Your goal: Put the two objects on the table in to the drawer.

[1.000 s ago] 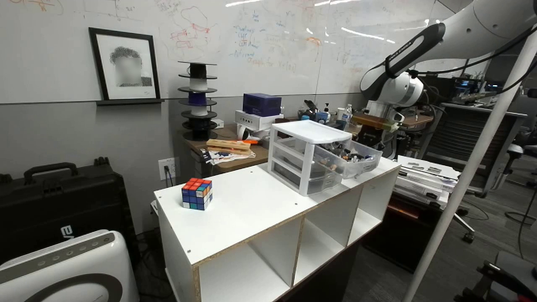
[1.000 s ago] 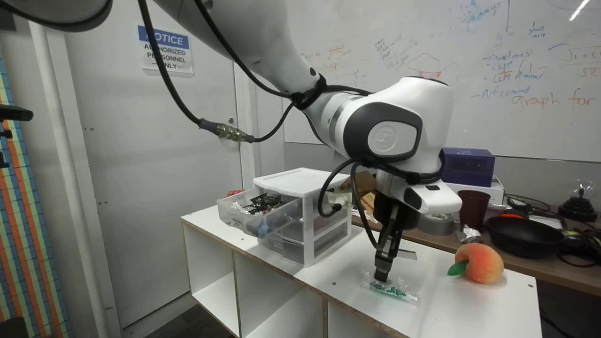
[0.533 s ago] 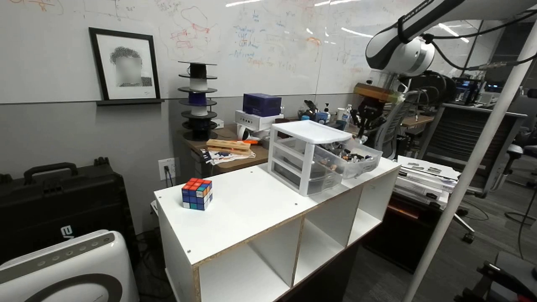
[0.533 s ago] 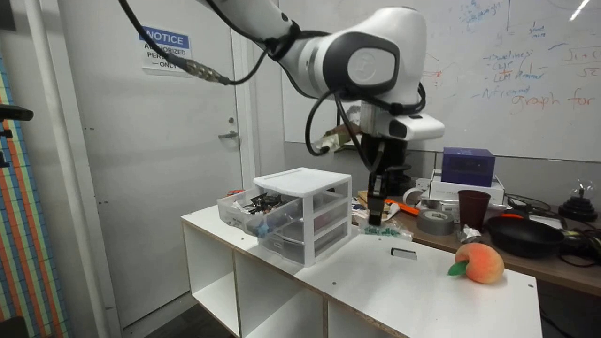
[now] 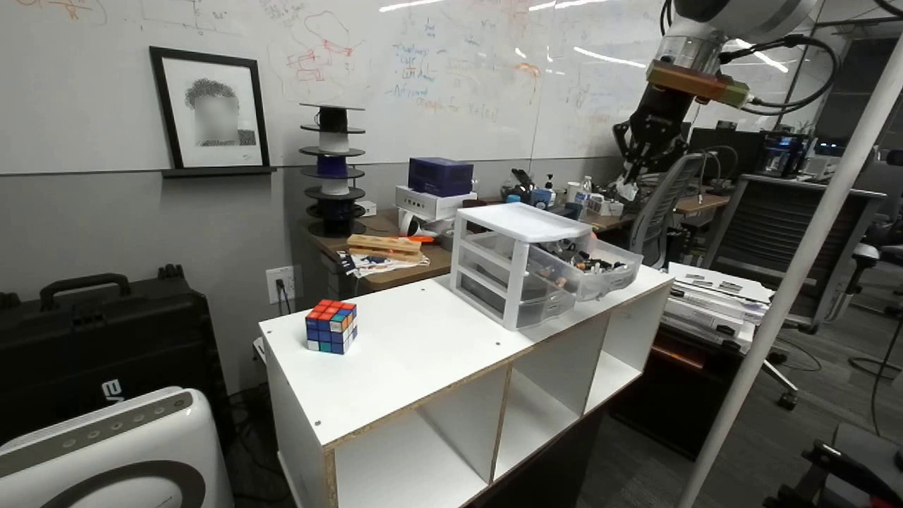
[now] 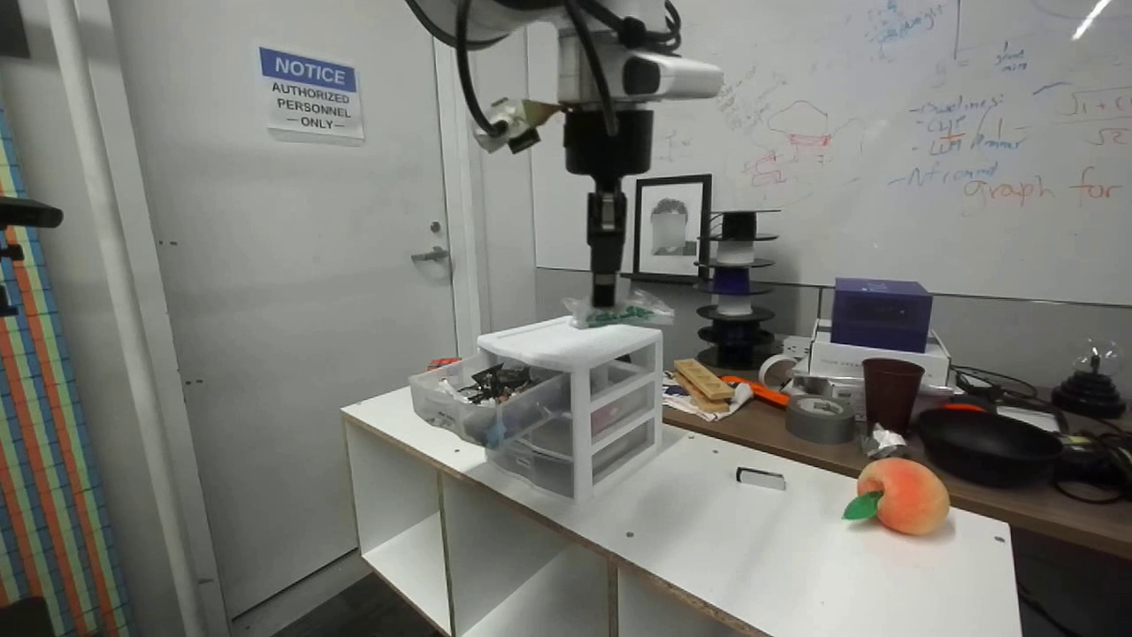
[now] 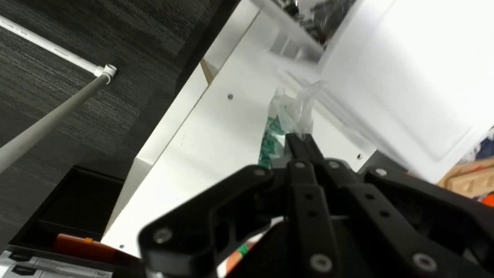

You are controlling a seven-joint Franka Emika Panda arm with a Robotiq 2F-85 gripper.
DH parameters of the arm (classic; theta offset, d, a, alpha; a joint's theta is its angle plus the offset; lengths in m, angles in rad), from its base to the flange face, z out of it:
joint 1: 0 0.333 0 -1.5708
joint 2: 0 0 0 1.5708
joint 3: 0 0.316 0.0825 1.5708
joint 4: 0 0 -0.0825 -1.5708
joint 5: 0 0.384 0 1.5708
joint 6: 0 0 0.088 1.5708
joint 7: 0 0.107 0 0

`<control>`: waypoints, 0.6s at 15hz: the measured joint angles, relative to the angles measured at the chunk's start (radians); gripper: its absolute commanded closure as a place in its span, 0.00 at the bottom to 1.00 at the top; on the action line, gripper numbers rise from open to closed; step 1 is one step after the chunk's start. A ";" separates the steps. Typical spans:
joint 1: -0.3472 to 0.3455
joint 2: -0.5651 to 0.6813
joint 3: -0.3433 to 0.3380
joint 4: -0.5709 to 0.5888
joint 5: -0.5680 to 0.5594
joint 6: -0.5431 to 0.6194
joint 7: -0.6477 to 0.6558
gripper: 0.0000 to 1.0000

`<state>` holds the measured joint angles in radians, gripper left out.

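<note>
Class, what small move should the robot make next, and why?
Probably carry the bag, pinched in the shut claw, across towards the open drawer without lowering it. In the wrist view the bag appears beside the drawer rather than over it, and the drawer stands pulled out.

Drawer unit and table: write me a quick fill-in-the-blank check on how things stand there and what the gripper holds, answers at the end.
1. The gripper holds a clear bag whose contents are ____ in colour.
2. Of three levels in the drawer unit, the open drawer sits at the ____.
3. On the table, the small flat stick lies ____ the drawer unit at one side and the peach at the other.

Missing words: green; top; between.
</note>
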<state>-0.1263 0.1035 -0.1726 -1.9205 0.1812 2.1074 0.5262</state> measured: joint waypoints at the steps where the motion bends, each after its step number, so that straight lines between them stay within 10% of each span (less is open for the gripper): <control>1: 0.008 -0.048 0.016 -0.039 0.000 -0.024 -0.028 1.00; 9: 0.067 -0.108 0.117 -0.199 -0.034 -0.027 -0.079 1.00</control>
<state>-0.0597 -0.0046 -0.0558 -2.1200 0.1474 2.0805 0.4476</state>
